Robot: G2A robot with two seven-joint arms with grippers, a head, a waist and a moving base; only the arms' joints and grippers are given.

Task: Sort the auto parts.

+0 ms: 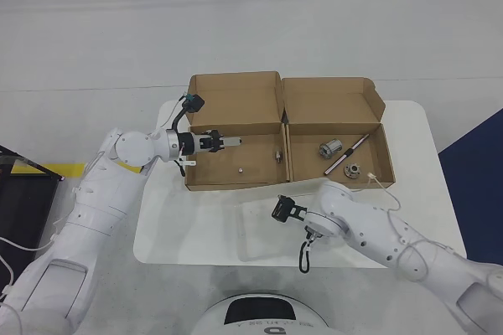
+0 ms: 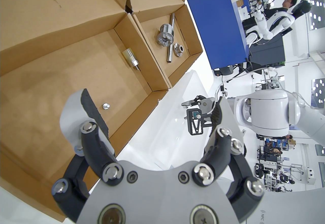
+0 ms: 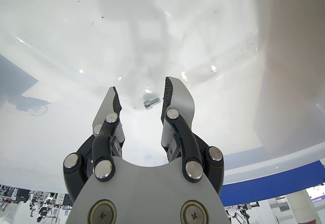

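- Hovering over the left brown cardboard box (image 1: 214, 172), the left gripper (image 1: 231, 142) has its jaws spread wide and there's nothing in them.
- That box has two parts on its floor: a short stepped silver cylinder (image 2: 131, 57) over by the wall it shares with the next box, and a small silver bolt (image 2: 105, 106) nearer the front wall, well apart from the cylinder.
- The right brown cardboard box (image 1: 306, 163) sits flush against the first one and holds three pieces: a chunky round silver hub (image 2: 164, 35), a long thin metal rod (image 2: 169, 55) lying right against the hub, and a small flanged silver collar (image 2: 178, 49) just beside the rod.
- The right gripper (image 3: 141, 85) is down inside the clear plastic tray (image 1: 247, 243), which sits on the white table (image 1: 419, 209) in front of the boxes. Its fingers are parted and not clamped on anything.
- A second small silver bolt (image 3: 151, 102) lies on its side on the tray floor, between those fingers and closer to one pad. Could be touching it, honestly can't tell from this angle.
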